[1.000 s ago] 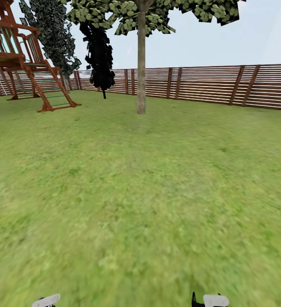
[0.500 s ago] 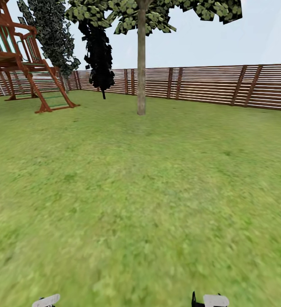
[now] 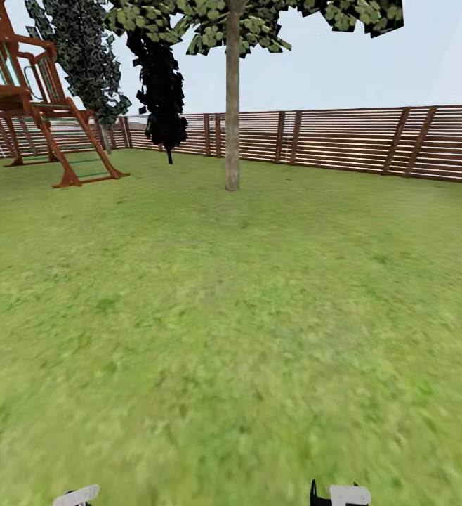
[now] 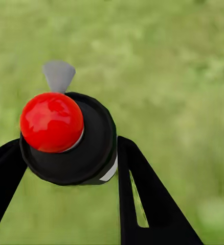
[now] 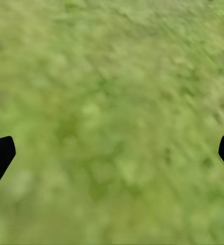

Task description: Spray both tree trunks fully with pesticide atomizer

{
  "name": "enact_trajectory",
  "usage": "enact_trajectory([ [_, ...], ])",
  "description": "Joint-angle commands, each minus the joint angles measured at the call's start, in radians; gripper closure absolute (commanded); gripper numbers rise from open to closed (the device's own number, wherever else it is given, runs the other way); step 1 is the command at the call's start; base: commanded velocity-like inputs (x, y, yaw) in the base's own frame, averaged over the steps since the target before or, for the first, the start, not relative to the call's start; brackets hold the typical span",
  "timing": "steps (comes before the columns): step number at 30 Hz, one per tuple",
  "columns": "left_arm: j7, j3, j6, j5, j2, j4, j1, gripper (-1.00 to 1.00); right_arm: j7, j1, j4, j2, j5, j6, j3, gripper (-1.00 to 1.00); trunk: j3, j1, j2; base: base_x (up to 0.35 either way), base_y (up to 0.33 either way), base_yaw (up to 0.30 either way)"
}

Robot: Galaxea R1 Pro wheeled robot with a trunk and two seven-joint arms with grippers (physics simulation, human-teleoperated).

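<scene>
The atomizer [image 4: 68, 138], black with a red cap and grey nozzle, sits clamped between the left gripper's [image 4: 66, 168] fingers over the grass [image 3: 231, 337]. The right gripper [image 5: 112, 153] is spread wide, holding nothing. One tree [image 3: 232, 105] stands ahead, before the fence [image 3: 343, 140]
</scene>
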Motion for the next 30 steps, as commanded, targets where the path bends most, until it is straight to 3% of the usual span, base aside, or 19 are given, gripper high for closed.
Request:
enact_trajectory([
  [1, 0.0, 0.004, -0.004, -0.005, 0.0, 0.001, -0.001, 1.0, -0.011, -0.001, 0.001, -0.001, 0.007, 0.001, 0.004, -1.0, -0.001, 0.0, 0.0, 0.339, 0.0, 0.0],
  [6, 0.0, 0.004, -0.004, -0.004, -0.004, 0.001, 0.0, 1.0, -0.008, -0.001, -0.012, 0.001, 0.012, -0.001, 0.014, -1.0, -0.001, 0.0, 0.0, 0.339, 0.0, 0.0],
  [9, -0.001, 0.004, -0.004, -0.004, -0.005, 0.0, 0.0, 1.0, -0.009, -0.002, -0.116, 0.001, 0.011, 0.0, 0.009, -1.0, -0.001, 0.0, 0.0, 0.339, 0.0, 0.0],
  [11, 0.0, 0.003, -0.004, -0.005, -0.005, 0.0, 0.0, 1.0, -0.009, -0.002, -0.134, -0.003, 0.01, 0.001, 0.008, -1.0, -0.001, 0.0, 0.0, 0.339, 0.0, 0.0],
  [19, -0.001, 0.003, -0.004, -0.007, -0.005, 0.001, 0.0, 1.0, -0.01, -0.001, -0.095, -0.004, 0.008, 0.002, 0.01, -1.0, -0.001, 0.0, 0.0, 0.339, 0.0, -0.013],
  [30, -0.001, 0.004, -0.004, -0.007, -0.005, 0.0, 0.0, 1.0, -0.009, -0.001, -0.084, -0.003, 0.008, 0.002, 0.01, -1.0, -0.002, 0.0, 0.0, 0.339, 0.0, -0.256],
])
